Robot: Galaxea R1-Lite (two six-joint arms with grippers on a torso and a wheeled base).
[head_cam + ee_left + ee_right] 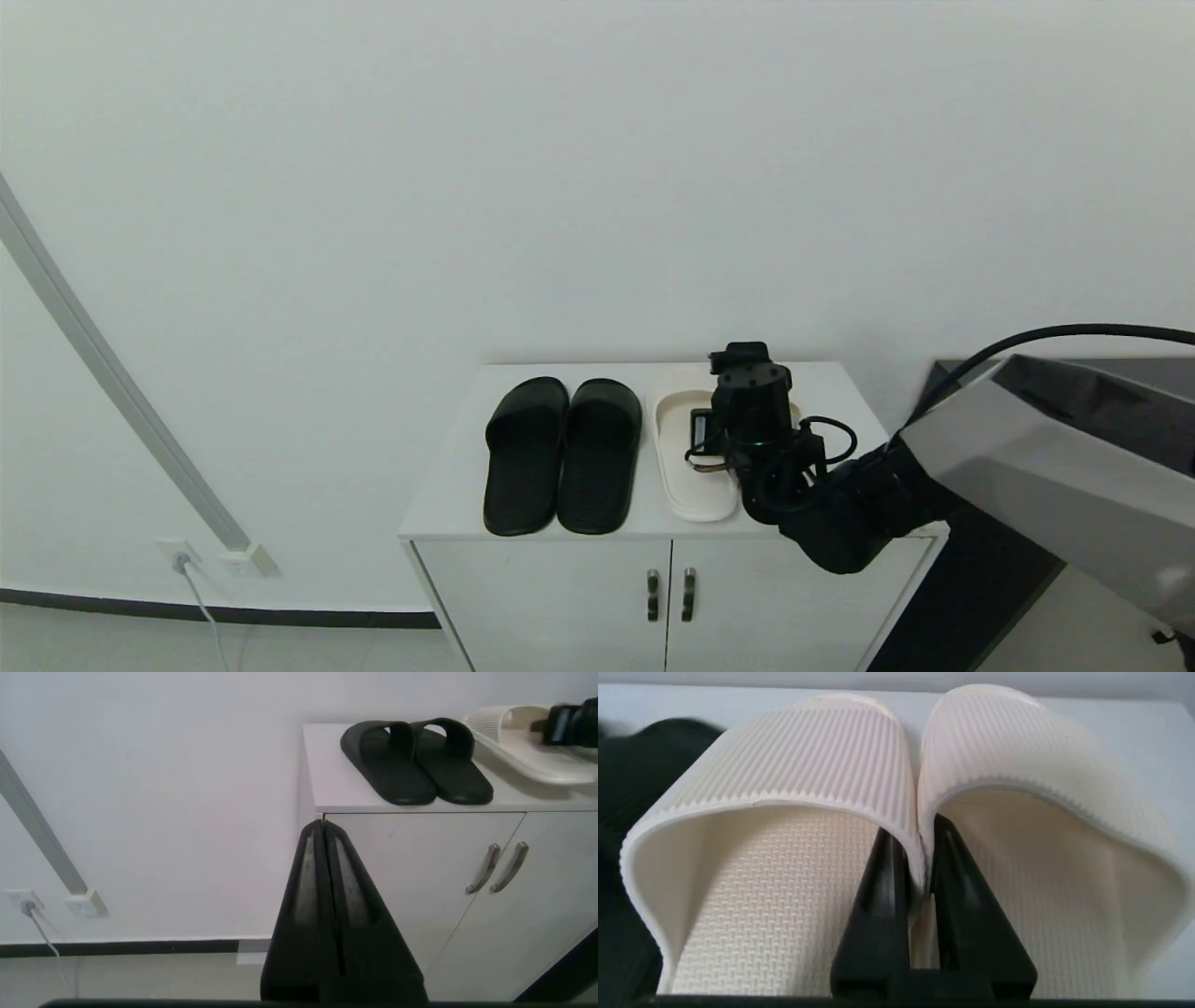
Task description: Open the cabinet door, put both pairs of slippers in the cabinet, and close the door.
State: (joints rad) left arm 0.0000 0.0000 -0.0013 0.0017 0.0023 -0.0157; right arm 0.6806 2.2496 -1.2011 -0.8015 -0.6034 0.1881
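Observation:
A white cabinet (448, 499) stands against the wall with both doors (551, 597) closed and their handles (670, 595) side by side. On its top lie a black pair of slippers (560, 453) and, to the right, a white pair (686, 467). My right gripper (915, 849) is over the white pair, one finger inside each slipper, shut on the two adjoining strap edges (910, 812). My left gripper (324, 831) is shut and holds nothing. It hangs low in front of the cabinet's left corner, with the black slippers (416, 756) beyond it.
A wall socket with a cable (177, 560) and a slanted grey conduit (93, 355) are on the wall left of the cabinet. A dark piece of furniture (980, 579) stands close to the cabinet's right side. Open floor lies to the left.

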